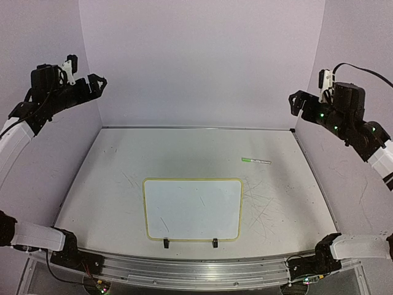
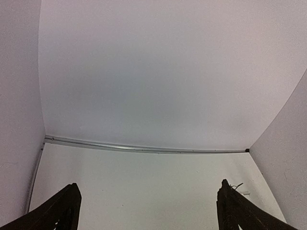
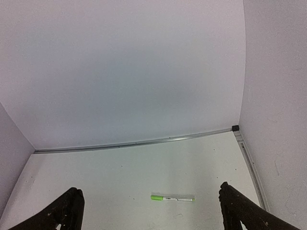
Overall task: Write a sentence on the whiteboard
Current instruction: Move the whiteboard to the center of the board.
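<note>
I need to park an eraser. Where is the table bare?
Bare table left of the whiteboard, and behind it to the back rail. Right of it is free, apart from the green marker lying beyond its far right corner. Nowhere crowded.

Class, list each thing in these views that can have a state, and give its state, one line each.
Whiteboard: flat on the table, blank, nothing written yet.
Marker: lying loose on the table, unheld, seemingly capped.
Left hand: raised, open, empty.
Right hand: raised, open, empty.
</note>
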{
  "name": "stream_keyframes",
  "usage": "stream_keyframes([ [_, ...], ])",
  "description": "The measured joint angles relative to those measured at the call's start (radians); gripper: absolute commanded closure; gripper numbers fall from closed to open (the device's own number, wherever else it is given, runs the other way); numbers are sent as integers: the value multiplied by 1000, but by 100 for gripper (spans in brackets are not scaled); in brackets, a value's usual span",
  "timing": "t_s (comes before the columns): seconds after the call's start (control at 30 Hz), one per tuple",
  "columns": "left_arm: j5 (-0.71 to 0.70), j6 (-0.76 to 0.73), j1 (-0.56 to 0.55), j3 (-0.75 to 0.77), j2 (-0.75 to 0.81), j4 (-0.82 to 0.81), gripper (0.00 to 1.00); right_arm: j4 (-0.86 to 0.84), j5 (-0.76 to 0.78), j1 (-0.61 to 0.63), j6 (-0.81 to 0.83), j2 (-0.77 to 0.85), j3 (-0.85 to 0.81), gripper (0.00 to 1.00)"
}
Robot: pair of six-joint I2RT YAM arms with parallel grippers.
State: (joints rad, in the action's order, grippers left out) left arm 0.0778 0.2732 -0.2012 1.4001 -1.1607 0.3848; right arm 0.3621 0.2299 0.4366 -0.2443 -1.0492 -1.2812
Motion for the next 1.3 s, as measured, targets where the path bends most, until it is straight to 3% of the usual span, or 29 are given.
stream_keyframes([
  [0.33,198,91,-16,-118,-45,44,1,69,-31,0,0,-58,-2,2],
  [0.53,215,143,-163,-277,-58,96,1,125,-172,12,-2,-130,1,2],
  [0.8,145,260,-457,-491,-28,125,6,191,-273,235,-62,-155,25,2],
  [1.1,-37,352,-486,-540,225,267,2,341,-247,426,-163,-104,27,3],
  [1.3,-123,362,-486,-534,256,330,1,432,-225,533,-250,-79,25,7],
])
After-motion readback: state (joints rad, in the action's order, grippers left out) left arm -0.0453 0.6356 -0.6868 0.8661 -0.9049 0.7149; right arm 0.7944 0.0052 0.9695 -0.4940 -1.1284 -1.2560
